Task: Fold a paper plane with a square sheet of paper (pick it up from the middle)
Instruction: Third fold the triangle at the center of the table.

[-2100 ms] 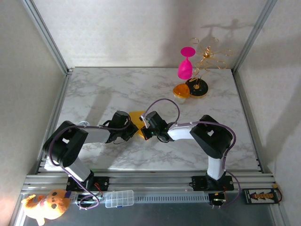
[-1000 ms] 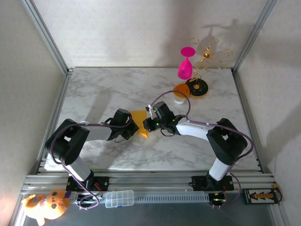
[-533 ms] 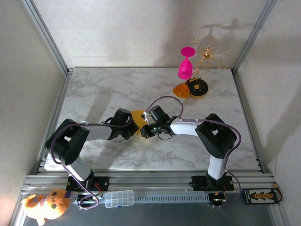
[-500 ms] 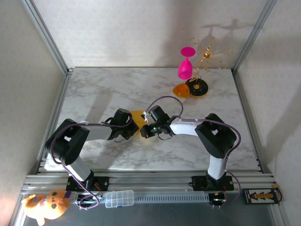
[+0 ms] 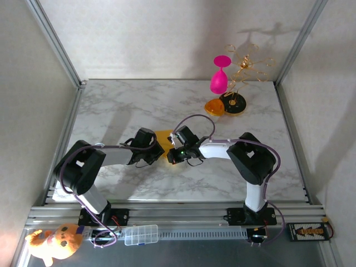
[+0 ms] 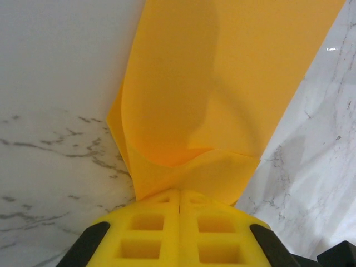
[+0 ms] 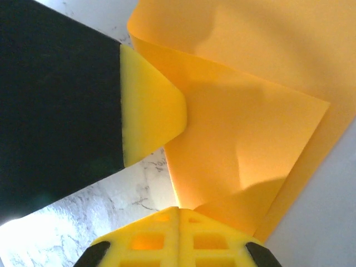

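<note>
Workcell contents, near edge to far wall. On the front rail: plush toy [image 5: 55, 243] at the left corner, clear compartment box [image 5: 141, 234] beside it, small circuit board [image 5: 310, 230] at the right corner. Two arm bases bolted to the rail, both arms reaching inward and meeting at mid-table. Table [image 5: 122, 105]: white marble pattern, framed by aluminium posts. Left gripper [image 5: 158, 151]: jaws fully closed, with the near edge of the sheet [image 5: 163, 137] pinched between them. Its wrist view shows the gripper [image 6: 179, 196] with its yellow fingers pressed flat together and the sheet [image 6: 222, 83] rising from them, a small flap doubled over just above the grip and a soft crease running up the middle. Right gripper [image 5: 173, 154]: jaws likewise closed tight on the same sheet, facing the left gripper and just beside it. Its wrist view shows the gripper [image 7: 178, 212] clamped on a lower edge of the sheet [image 7: 250, 139], which is folded over itself in two layers, with one yellow finger [image 7: 147, 111] of the left gripper touching the paper's left side. Sheet: yellow-orange, matte, partly folded, held between both grippers at the table's centre; whether it is lifted off the surface cannot be told. Far right corner, well apart from the arms: orange-topped cup [image 5: 213, 107] touching an orange-and-black disc [image 5: 233, 103], a pink goblet [image 5: 219, 75] behind them, and a gold wire ornament [image 5: 245, 64] nearest the wall.
</note>
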### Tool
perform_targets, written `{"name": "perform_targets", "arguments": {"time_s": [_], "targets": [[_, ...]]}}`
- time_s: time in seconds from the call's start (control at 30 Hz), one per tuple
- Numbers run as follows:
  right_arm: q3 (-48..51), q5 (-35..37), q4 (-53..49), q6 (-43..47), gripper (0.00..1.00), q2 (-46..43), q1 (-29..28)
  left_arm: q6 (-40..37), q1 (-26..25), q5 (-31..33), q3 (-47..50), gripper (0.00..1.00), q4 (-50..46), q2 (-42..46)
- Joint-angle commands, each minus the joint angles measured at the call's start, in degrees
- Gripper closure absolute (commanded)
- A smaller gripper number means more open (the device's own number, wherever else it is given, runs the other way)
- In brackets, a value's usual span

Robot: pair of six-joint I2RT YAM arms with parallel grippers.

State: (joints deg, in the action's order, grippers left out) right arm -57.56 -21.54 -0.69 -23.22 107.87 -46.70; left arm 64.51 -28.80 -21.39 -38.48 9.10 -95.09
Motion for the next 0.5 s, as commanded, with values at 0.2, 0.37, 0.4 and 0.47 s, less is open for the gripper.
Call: {"name": "perform_targets", "arguments": {"time_s": [0.2,0.37,0.4,0.47], "targets": [[-1.3,0.5,-2.0,0.1,0.96,1.2,-0.4,-0.8,-0.4,3.0,-0.2,0.94,-5.8,-1.7],[-1.2,0.6,-2.8,0.2,0.96,1.5,-0.4,-1.7,-0.4,2.5,-1.7,0.92,-5.6,-1.2],[-1.2,0.8,-3.1,0.2,0.96,1.7,-0.4,-2.0,-0.4,2.1,-2.1,0.92,-4.9,-0.9],[-1.0,1.3,-3.6,0.4,0.96,1.9,-0.4,-3.0,-0.2,1.2,-3.1,0.9,-3.9,-0.4]]}}
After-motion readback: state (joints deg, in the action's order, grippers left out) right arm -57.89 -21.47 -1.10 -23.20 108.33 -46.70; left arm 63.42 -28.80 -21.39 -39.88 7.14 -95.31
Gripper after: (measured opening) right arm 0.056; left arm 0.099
